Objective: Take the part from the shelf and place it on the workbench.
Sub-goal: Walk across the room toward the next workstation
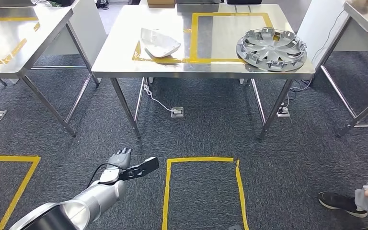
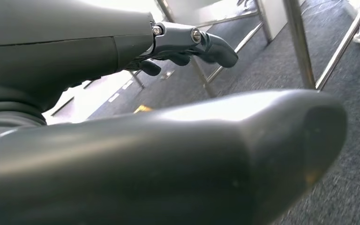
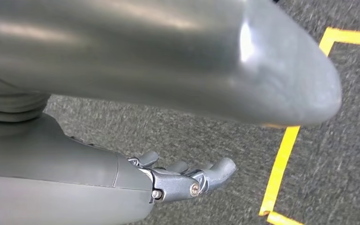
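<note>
Grey carpet (image 1: 220, 129) marked with yellow tape squares (image 1: 202, 189) spreads beneath a steel counter (image 1: 124, 57), itself taped in yellow. On the counter lie a white moulded part (image 1: 159, 43), resting across the tape line, and well apart from it a silver wheel cover (image 1: 271, 48) near the right end. Low over the carpet, the left hand (image 1: 120, 156) hangs released, fingers extended and holding nothing. The right hand (image 3: 187, 178) hangs over the carpet beside a tape corner, fingers loosely apart and empty. A person's shoe (image 1: 340, 202) stands at the floor's edge.
</note>
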{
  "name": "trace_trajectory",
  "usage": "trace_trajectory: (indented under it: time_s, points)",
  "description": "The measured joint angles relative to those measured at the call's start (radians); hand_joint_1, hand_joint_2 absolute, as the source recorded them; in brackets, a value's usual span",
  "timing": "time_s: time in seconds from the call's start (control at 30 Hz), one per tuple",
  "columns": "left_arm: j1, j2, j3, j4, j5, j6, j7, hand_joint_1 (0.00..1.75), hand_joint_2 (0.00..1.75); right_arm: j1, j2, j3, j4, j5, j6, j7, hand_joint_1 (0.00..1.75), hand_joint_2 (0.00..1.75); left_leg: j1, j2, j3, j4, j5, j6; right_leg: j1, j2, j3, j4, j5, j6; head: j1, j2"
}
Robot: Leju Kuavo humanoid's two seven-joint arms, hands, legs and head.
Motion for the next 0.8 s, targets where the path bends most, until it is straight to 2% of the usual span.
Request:
trace_trajectory:
  time_s: [0.03, 0.07, 0.1, 0.13, 0.17, 0.2, 0.23, 0.27, 0.3, 0.37, 0.4, 0.43, 0.5, 0.53, 0.6, 0.67, 0.7, 0.73, 0.77, 0.8]
  points:
    - [0.007, 0.002, 0.006, 0.001, 0.001, 0.0, 0.002, 0.0, 0.0, 0.0, 0.0, 0.0, 0.0, -0.002, 0.0, -0.002, 0.0, 0.0, 0.001, 0.007, -0.002, 0.002, 0.0, -0.005, 0.0, -0.009, 0.0, -0.001, 0.003, -0.009, -0.001, 0.0]
    - [0.014, 0.004, 0.01, 0.001, 0.001, -0.002, 0.004, 0.0, 0.0, 0.0, 0.0, 0.0, 0.0, -0.005, 0.0, -0.005, 0.0, 0.0, 0.0, 0.024, -0.01, 0.017, -0.011, -0.008, 0.0, -0.018, 0.0, -0.003, 0.006, -0.016, -0.005, 0.0]
    - [0.02, 0.005, 0.015, 0.001, 0.002, -0.004, 0.006, 0.0, 0.0, 0.001, 0.0, -0.001, 0.0, -0.009, -0.001, -0.007, 0.0, 0.0, -0.001, 0.047, -0.026, 0.053, -0.034, -0.01, 0.0, -0.029, 0.001, -0.005, 0.008, -0.023, -0.009, 0.0]
    - [0.025, 0.005, 0.019, 0.001, 0.004, -0.006, 0.007, 0.0, 0.0, 0.003, -0.001, -0.001, 0.0, -0.012, -0.001, -0.009, 0.0, 0.0, -0.002, 0.071, -0.05, 0.111, -0.069, -0.011, 0.002, -0.039, 0.0, -0.006, 0.008, -0.026, -0.013, 0.0]
    - [0.03, 0.005, 0.023, 0.001, 0.007, -0.008, 0.007, 0.0, 0.0, 0.005, -0.001, -0.002, 0.0, -0.014, -0.001, -0.009, 0.0, 0.0, -0.002, 0.085, -0.08, 0.182, -0.106, -0.012, 0.005, -0.051, 0.0, -0.006, 0.007, -0.029, -0.016, 0.0]
    - [0.037, 0.005, 0.027, 0.002, 0.01, -0.011, 0.008, 0.0, 0.0, 0.007, -0.001, -0.002, 0.0, -0.015, -0.001, -0.009, 0.0, 0.0, -0.002, 0.09, -0.107, 0.246, -0.134, -0.013, 0.007, -0.063, 0.0, -0.005, 0.006, -0.031, -0.016, 0.0]
    - [0.046, 0.005, 0.03, 0.002, 0.013, -0.012, 0.01, 0.0, 0.0, 0.008, -0.002, -0.003, 0.0, -0.016, -0.001, -0.008, 0.0, 0.0, -0.002, 0.093, -0.12, 0.284, -0.146, -0.012, 0.009, -0.076, 0.0, -0.005, 0.005, -0.032, -0.017, 0.0]
    - [0.054, 0.006, 0.032, 0.003, 0.016, -0.014, 0.011, 0.0, 0.0, 0.008, -0.002, -0.003, 0.0, -0.016, 0.0, -0.008, 0.0, 0.0, -0.002, 0.094, -0.114, 0.283, -0.138, -0.01, 0.01, -0.087, 0.001, -0.005, 0.003, -0.032, -0.017, 0.0]
    - [0.06, 0.007, 0.035, 0.003, 0.018, -0.014, 0.013, 0.0, 0.0, 0.008, -0.002, -0.003, 0.0, -0.016, 0.001, -0.007, 0.0, 0.0, -0.003, 0.099, -0.088, 0.24, -0.114, -0.006, 0.011, -0.099, 0.003, -0.005, 0.001, -0.031, -0.017, 0.0]
    - [0.065, 0.009, 0.045, 0.003, 0.024, -0.011, 0.014, 0.0, 0.0, 0.007, -0.002, -0.003, 0.0, -0.015, 0.002, -0.006, 0.0, 0.0, -0.011, 0.135, -0.009, 0.102, -0.064, 0.007, 0.014, -0.121, 0.01, -0.005, -0.005, -0.025, -0.018, 0.0]
    - [0.065, 0.009, 0.05, 0.002, 0.027, -0.009, 0.015, 0.0, 0.0, 0.006, -0.002, -0.003, 0.0, -0.015, 0.002, -0.006, 0.0, 0.0, -0.017, 0.151, 0.019, 0.052, -0.051, 0.014, 0.017, -0.131, 0.013, -0.006, -0.008, -0.02, -0.018, 0.0]
    - [0.067, 0.009, 0.055, 0.002, 0.031, -0.006, 0.015, 0.0, 0.0, 0.005, -0.002, -0.003, 0.0, -0.015, 0.002, -0.005, 0.0, 0.0, -0.022, 0.161, 0.032, 0.025, -0.048, 0.02, 0.019, -0.14, 0.016, -0.007, -0.011, -0.015, -0.017, 0.0]
    - [0.075, 0.013, 0.063, 0.003, 0.034, -0.003, 0.017, 0.0, 0.0, 0.002, -0.002, -0.003, 0.0, -0.015, 0.003, -0.005, 0.0, 0.0, -0.026, 0.146, 0.032, 0.019, -0.049, 0.03, 0.02, -0.157, 0.024, -0.012, -0.013, -0.003, -0.017, 0.0]
    - [0.08, 0.015, 0.066, 0.003, 0.034, -0.003, 0.019, 0.0, 0.0, 0.0, -0.002, -0.003, 0.0, -0.015, 0.003, -0.005, 0.0, 0.0, -0.024, 0.135, 0.033, 0.016, -0.048, 0.035, 0.019, -0.153, 0.027, -0.012, -0.016, 0.003, -0.017, 0.0]
    - [0.085, 0.016, 0.073, 0.003, 0.035, -0.002, 0.022, 0.0, 0.0, -0.001, -0.002, -0.004, 0.0, -0.017, 0.004, -0.005, 0.0, 0.0, -0.017, 0.113, 0.037, 0.008, -0.044, 0.049, 0.015, -0.108, 0.012, 0.029, -0.045, 0.014, -0.014, 0.0]
    - [0.087, 0.012, 0.079, 0.003, 0.036, -0.002, 0.025, 0.0, 0.0, 0.002, -0.002, -0.007, 0.0, -0.019, 0.003, -0.005, 0.0, 0.0, -0.015, 0.09, 0.038, 0.006, -0.043, 0.058, 0.013, -0.057, -0.047, 0.147, -0.103, 0.019, -0.009, 0.0]
    - [0.089, 0.01, 0.082, 0.003, 0.037, -0.002, 0.026, 0.0, 0.0, 0.004, -0.002, -0.008, 0.0, -0.02, 0.003, -0.004, 0.0, 0.0, -0.015, 0.077, 0.038, 0.006, -0.043, 0.06, 0.014, -0.048, -0.083, 0.211, -0.126, 0.02, -0.007, 0.0]
    - [0.093, 0.009, 0.084, 0.003, 0.038, -0.002, 0.029, 0.0, 0.0, 0.006, -0.002, -0.01, 0.0, -0.021, 0.002, -0.004, 0.0, 0.0, -0.016, 0.064, 0.038, 0.007, -0.044, 0.061, 0.015, -0.044, -0.11, 0.254, -0.133, 0.02, -0.006, 0.0]
    - [0.095, 0.009, 0.085, 0.004, 0.038, -0.002, 0.032, 0.0, 0.0, 0.007, -0.002, -0.011, 0.0, -0.022, 0.002, -0.004, 0.0, 0.0, -0.017, 0.05, 0.038, 0.008, -0.044, 0.061, 0.016, -0.042, -0.121, 0.262, -0.12, 0.019, -0.005, 0.0]
    - [0.097, 0.009, 0.087, 0.004, 0.039, -0.003, 0.035, 0.0, 0.0, 0.007, -0.002, -0.012, 0.0, -0.023, 0.002, -0.005, 0.0, 0.0, -0.017, 0.035, 0.038, 0.01, -0.044, 0.06, 0.017, -0.039, -0.112, 0.23, -0.088, 0.016, -0.005, 0.0]
